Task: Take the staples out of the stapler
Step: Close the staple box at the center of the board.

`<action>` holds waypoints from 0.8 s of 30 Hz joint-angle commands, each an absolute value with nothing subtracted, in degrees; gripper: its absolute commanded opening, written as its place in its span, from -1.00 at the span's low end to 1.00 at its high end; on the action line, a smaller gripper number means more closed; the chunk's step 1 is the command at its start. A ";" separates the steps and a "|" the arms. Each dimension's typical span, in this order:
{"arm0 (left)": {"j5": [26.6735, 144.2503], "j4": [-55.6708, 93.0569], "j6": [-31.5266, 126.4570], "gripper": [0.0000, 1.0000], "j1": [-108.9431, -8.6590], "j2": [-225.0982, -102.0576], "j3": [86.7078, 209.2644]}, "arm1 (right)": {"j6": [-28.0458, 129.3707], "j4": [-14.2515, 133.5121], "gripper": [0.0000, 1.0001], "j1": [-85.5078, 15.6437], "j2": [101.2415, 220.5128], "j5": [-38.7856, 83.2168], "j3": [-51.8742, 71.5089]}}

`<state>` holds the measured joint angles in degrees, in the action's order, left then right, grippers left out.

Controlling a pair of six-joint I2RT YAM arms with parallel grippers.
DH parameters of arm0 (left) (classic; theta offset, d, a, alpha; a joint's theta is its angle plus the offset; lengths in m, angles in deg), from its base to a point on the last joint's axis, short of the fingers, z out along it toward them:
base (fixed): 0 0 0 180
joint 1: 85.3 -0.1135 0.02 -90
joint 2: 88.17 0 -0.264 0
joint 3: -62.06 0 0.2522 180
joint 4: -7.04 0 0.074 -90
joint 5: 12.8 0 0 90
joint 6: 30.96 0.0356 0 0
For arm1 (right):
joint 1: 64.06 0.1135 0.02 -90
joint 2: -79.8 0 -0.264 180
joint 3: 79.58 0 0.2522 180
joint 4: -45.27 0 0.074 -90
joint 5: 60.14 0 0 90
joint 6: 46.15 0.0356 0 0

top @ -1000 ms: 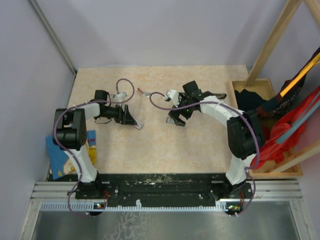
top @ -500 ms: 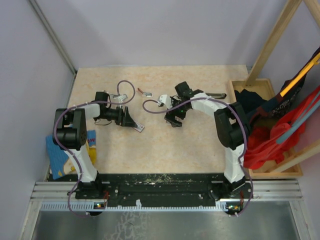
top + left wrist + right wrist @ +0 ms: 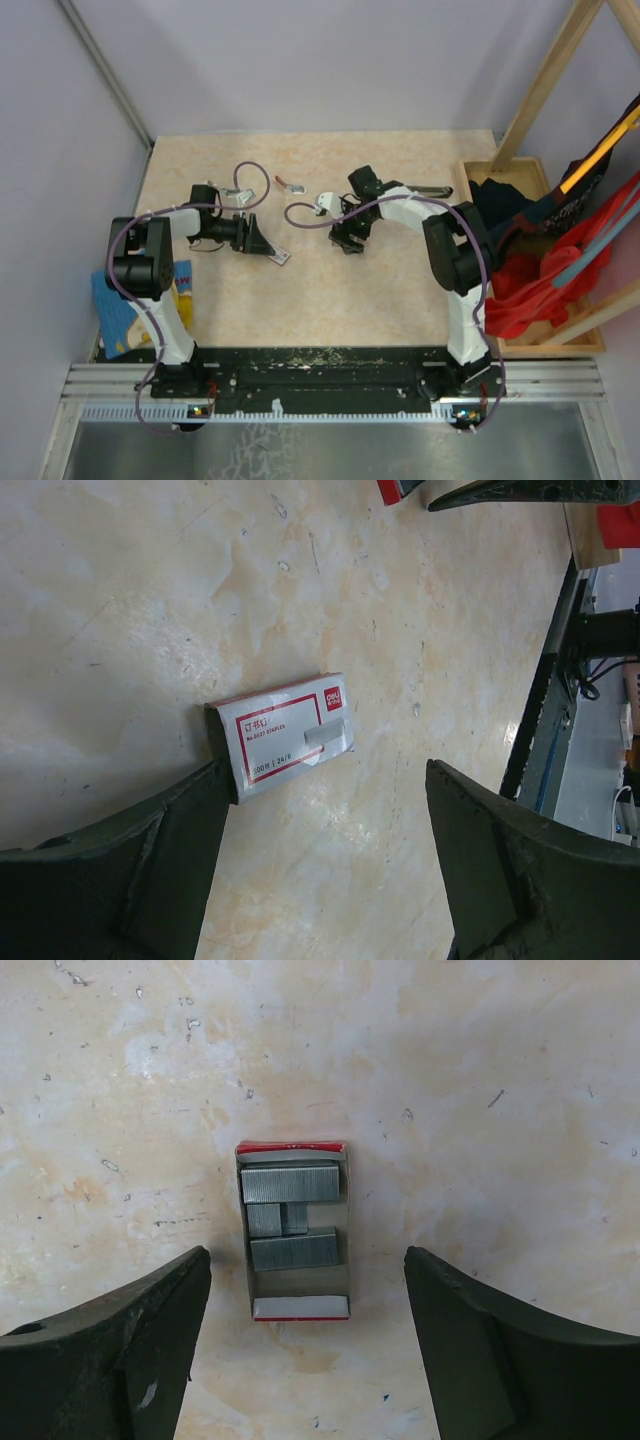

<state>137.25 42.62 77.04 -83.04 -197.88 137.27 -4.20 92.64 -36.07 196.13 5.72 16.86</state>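
So the right end effector (image 3: pixel 305 1255) hangs over the table (image 3: pixel 500 1110) with its fingers spread wide and nothing gripped. The little cardboard tray (image 3: pixel 300 1307) sits dead centre between them with the staples (image 3: pixel 290 1182) lying inside, lined up for a pinch on its long sides, I'd guess. The left end effector (image 3: pixel 328 770) is spread apart too and empty, with the box sleeve (image 3: pixel 285 738) flat on the table touching one fingertip, probably just parked. The stapler (image 3: pixel 434 189) looks like that slim dark bar beyond the right end effector, well apart.
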 commanded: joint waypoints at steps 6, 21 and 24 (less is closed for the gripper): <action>134.68 42.24 76.23 0.72 -82.97 -196.80 135.84 | -4.88 88.56 0.44 -35.41 196.28 6.10 17.28; 134.54 42.07 75.84 0.85 -84.49 -196.62 135.84 | -5.01 88.94 -0.02 -34.72 195.25 4.78 15.69; 134.46 41.91 75.76 0.85 -84.64 -196.19 135.60 | -4.39 88.57 -0.02 -34.41 193.48 4.26 14.46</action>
<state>137.47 42.16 75.36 -83.89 -197.53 136.96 -4.53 90.02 -35.42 196.33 5.80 16.25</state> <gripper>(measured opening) 0.922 0.491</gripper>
